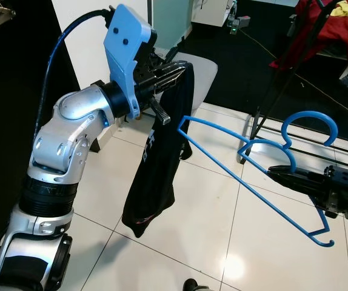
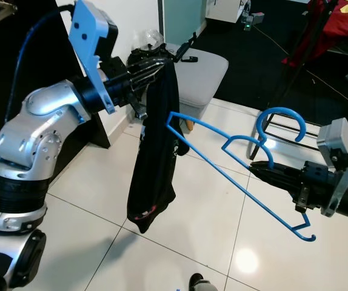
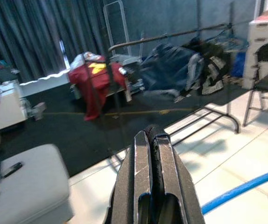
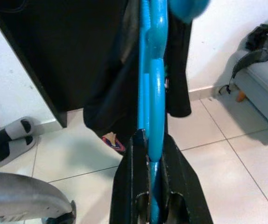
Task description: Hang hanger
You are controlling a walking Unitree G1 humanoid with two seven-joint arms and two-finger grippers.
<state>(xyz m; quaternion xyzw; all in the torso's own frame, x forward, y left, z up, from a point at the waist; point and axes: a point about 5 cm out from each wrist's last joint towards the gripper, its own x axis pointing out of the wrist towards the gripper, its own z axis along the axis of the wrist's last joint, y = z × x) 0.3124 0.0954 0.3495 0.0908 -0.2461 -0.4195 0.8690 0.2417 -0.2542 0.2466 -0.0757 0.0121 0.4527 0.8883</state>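
- My right wrist view shows sandals [image 4: 10,140] by the wall.
- My left pincer [image 1: 173,75] is clenched on the shirt [image 1: 156,163].
- My right pincer [image 2: 265,173] grips the hanger [image 2: 234,160], held mid-air, its end in front of the shirt.

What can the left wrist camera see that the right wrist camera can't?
Left wrist view: a red cloth on a rack and a pile of clothes across a dark floor. Right wrist view: a slipper by the wall and the black shirt hanging behind the hanger. Both: the blue hanger, the grey seat, the white tiles, and that arm's own gripper, the left gripper or the right gripper.
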